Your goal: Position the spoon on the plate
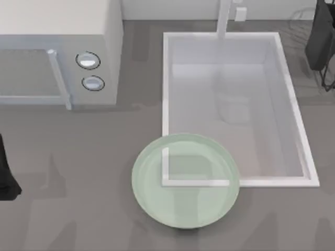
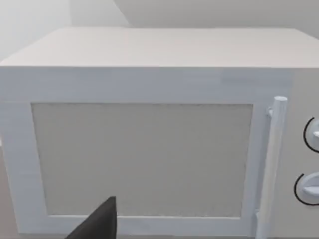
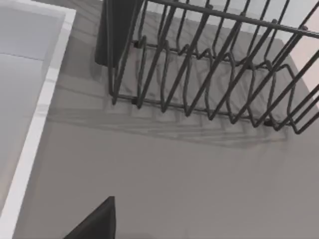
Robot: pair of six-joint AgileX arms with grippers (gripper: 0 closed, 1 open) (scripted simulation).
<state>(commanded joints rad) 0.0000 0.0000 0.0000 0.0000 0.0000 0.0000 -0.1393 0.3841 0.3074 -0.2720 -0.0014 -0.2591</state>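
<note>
The plate is a wide, pale green, glassy disc lying at the front middle of the counter. It overlaps the front left corner of the sink, whose rim shows through it. The spoon is out of view. My left arm is parked at the left edge of the top view, well left of the plate. My right arm is out of the top view. A dark part of each gripper pokes into its own wrist view, toward the microwave for the left and over bare counter for the right.
A white microwave with a closed door and two dials stands at the back left. A white-rimmed sink with a faucet fills the middle right. A dark wire dish rack stands at the far right by the right arm.
</note>
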